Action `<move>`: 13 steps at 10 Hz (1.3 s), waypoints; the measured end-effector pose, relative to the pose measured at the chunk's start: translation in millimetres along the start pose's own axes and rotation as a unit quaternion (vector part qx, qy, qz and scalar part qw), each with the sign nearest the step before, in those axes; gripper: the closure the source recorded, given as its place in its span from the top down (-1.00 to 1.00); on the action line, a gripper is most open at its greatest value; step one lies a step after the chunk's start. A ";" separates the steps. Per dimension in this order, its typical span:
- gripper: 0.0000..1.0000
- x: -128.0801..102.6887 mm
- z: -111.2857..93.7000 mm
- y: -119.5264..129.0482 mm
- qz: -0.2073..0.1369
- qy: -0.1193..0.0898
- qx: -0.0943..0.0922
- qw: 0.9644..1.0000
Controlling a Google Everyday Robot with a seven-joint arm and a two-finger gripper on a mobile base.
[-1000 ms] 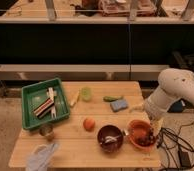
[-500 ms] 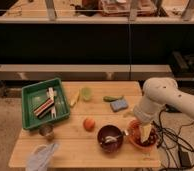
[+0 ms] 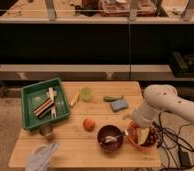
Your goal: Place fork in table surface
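The arm has swung in from the right: the gripper [image 3: 134, 129] now hangs, jaws wide and empty, above the orange bowl [image 3: 141, 146], just beside the fork [image 3: 115, 136] lying in the dark bowl [image 3: 101, 143] on the table [image 3: 75, 146]. A grasp looks close.

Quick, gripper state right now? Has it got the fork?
Gripper: open, holding nothing, low by the orange bowl. The fork lies in the dark bowl.
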 end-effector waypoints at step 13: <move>-0.62 -10.7 17.8 -8.3 -0.025 0.013 0.000 1.000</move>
